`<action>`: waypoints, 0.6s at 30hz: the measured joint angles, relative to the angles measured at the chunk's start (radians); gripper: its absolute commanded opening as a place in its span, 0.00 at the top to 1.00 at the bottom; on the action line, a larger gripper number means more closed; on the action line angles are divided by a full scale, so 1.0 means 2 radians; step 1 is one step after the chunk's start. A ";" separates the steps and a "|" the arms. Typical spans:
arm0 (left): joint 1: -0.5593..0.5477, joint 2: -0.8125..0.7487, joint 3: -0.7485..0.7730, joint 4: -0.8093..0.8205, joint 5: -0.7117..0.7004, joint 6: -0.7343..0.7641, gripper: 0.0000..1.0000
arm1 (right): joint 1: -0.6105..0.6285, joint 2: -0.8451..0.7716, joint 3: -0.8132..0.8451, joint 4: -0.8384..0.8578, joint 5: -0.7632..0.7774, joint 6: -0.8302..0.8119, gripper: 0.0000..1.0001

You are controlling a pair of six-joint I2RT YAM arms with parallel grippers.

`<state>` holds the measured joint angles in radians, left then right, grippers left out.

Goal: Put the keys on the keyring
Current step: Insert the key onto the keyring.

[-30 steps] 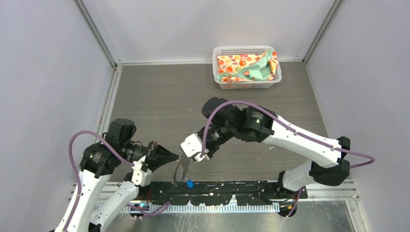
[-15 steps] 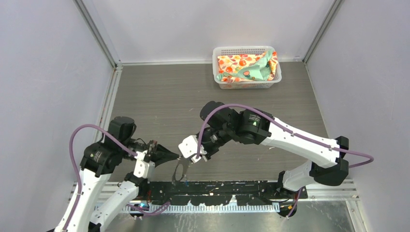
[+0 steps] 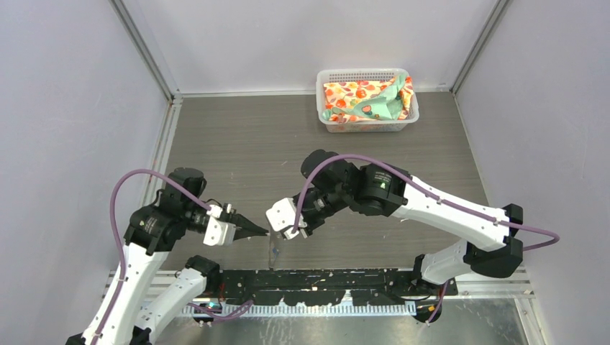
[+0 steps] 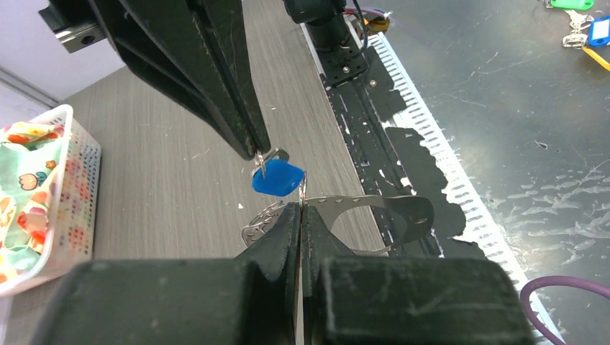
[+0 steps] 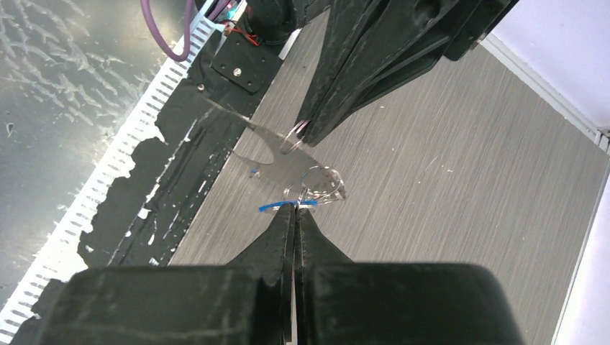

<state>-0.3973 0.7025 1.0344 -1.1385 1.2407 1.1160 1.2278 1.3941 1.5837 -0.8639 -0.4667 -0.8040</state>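
Above the table point(image 3: 237, 144), left fingers point(image 4: 277, 241) clenched on keyring point(image 4: 406, 215) — right fingers point(image 5: 277, 237) pinching blue key point(image 4: 277, 180).

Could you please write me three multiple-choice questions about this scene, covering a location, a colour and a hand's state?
1. Where does the white basket stand?
A) far right part of the table
B) near left corner
C) between the arm bases
2. What colour is the head of the key in the right hand?
A) red
B) blue
C) white
3. How is the left hand?
A) open above the basket
B) open, lying flat
C) shut on the keyring

Answers:
1 A, it sits by the back wall, right of centre.
2 B, the left wrist view shows a blue head.
3 C, its fingers pinch the ring.
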 measured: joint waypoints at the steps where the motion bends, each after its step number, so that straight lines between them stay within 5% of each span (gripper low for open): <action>1: 0.000 0.000 0.000 0.000 0.001 -0.004 1.00 | 0.000 0.006 0.007 -0.001 0.000 -0.004 0.99; 18: -0.001 0.000 0.000 0.002 0.005 -0.027 1.00 | 0.001 0.052 0.079 -0.060 -0.015 -0.065 0.99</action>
<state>-0.3996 0.7025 1.0344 -1.1339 1.2510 1.0618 1.2289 1.4990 1.7409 -0.9844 -0.4969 -0.9348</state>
